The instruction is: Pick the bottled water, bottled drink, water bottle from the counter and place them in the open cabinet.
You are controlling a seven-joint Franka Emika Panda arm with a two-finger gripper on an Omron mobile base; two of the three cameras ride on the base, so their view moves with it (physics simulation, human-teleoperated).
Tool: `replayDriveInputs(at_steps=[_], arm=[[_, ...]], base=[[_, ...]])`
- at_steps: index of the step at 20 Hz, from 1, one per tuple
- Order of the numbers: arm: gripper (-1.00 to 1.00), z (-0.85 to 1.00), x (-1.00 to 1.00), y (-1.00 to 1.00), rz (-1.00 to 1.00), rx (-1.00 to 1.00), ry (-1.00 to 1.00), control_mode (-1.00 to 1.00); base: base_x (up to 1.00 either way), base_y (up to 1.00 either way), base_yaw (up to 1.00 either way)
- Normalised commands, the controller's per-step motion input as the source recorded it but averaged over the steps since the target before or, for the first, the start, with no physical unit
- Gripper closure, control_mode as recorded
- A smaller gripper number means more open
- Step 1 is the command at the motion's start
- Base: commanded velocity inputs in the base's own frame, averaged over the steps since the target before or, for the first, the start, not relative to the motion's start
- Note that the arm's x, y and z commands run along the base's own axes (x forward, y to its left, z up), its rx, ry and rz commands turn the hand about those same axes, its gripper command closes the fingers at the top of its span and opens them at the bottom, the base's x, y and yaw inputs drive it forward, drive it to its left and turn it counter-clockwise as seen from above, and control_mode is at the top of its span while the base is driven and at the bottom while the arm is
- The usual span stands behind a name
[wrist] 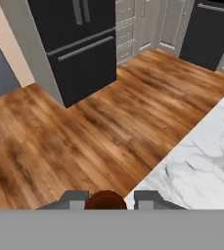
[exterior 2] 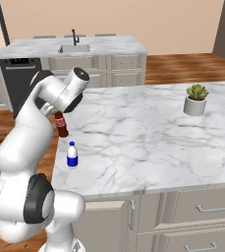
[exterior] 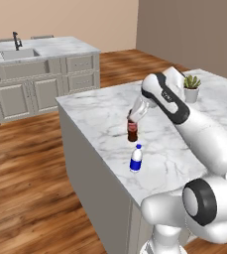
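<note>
The bottled drink [exterior: 132,131] [exterior 2: 62,126], a slim dark brown bottle, stands upright near the left edge of the counter [exterior: 100,111] [exterior 2: 148,133]. My gripper [exterior: 131,118] [exterior 2: 59,116] comes down on it from above and is shut on its neck. In the hand view its brown top [wrist: 105,199] sits between my fingertips [wrist: 74,197]. Whether its base touches the marble I cannot tell. The bottled water [exterior: 136,158] [exterior 2: 72,155], small and clear with a blue label, stands just in front of it, untouched. The water bottle and the open cabinet are out of the hand view.
A potted succulent [exterior: 191,88] [exterior 2: 196,100] stands at the counter's far right. Behind it runs a second marble top with a sink [exterior: 20,52] [exterior 2: 74,48]. Wooden floor [wrist: 84,136] and a black fridge [wrist: 79,44] lie beyond the counter edge.
</note>
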Motion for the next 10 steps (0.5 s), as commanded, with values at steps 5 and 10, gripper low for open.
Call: replayDriveInputs(at_steps=[5, 10], arm=[[1.00, 0.50, -0.28, -0.23, -0.20, 0.00, -0.07, -1.00], [1.00, 0.33, -0.40, -0.28, -0.22, 0.00, -0.13, -1.00]], base=[[0.00, 0.00, 0.00], [0.00, 0.00, 0.00]])
